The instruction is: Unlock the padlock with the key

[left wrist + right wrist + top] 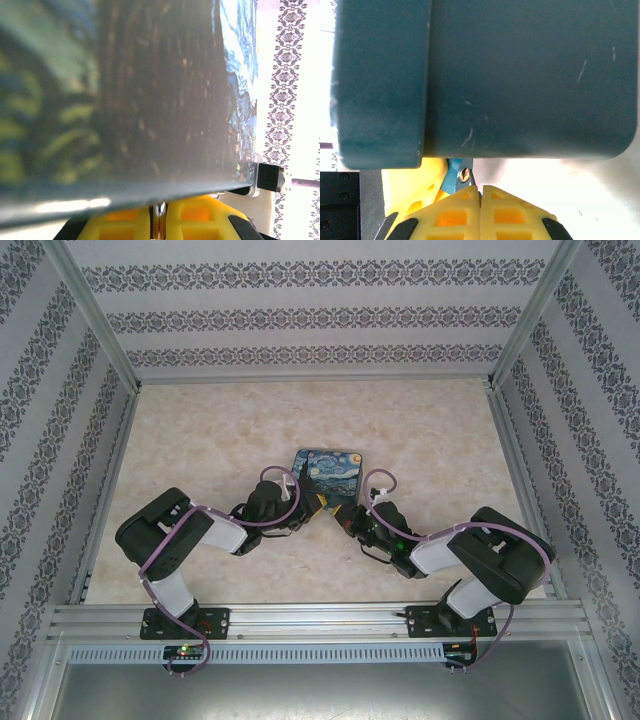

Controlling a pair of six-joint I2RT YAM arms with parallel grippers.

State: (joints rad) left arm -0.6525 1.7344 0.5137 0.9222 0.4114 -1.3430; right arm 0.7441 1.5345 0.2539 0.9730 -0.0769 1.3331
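one box (328, 473), one padlock (454, 177), one key (473, 181), two arms (180, 540)

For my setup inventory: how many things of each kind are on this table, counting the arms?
Painted box: 1
Padlock: 1
Key: 1
Robot arms: 2
Total: 5

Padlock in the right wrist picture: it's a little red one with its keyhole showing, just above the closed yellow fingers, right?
Not red. The padlock is blue, as the right wrist view shows. The rest holds: its keyhole is showing, and it sits just above the closed yellow fingers of the right gripper.
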